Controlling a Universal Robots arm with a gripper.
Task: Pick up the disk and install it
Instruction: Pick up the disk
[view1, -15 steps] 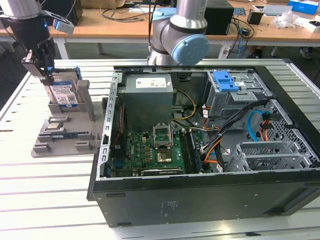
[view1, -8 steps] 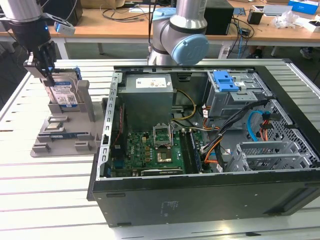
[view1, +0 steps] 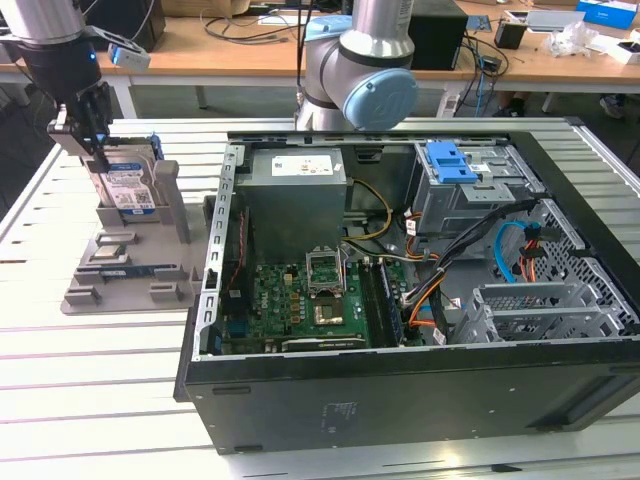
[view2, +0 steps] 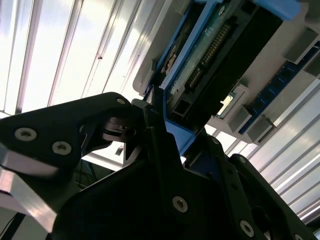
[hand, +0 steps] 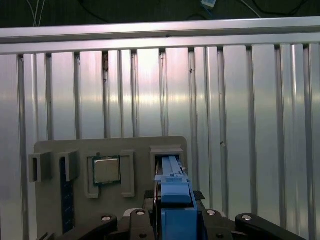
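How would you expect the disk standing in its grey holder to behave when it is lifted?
The disk looks like rigid metal, so it should stay stiff. It is probably heavy for its size. It stands on edge in the grey holder, so it may tip if nudged sideways.

Bright overhead light. Table slats (hand: 150, 90) glare hard in the second wrist view (near blown-out white). Gripper (view2: 165, 125) backlit, near-black. Case (view1: 420, 390) interior in shadow, exterior view.
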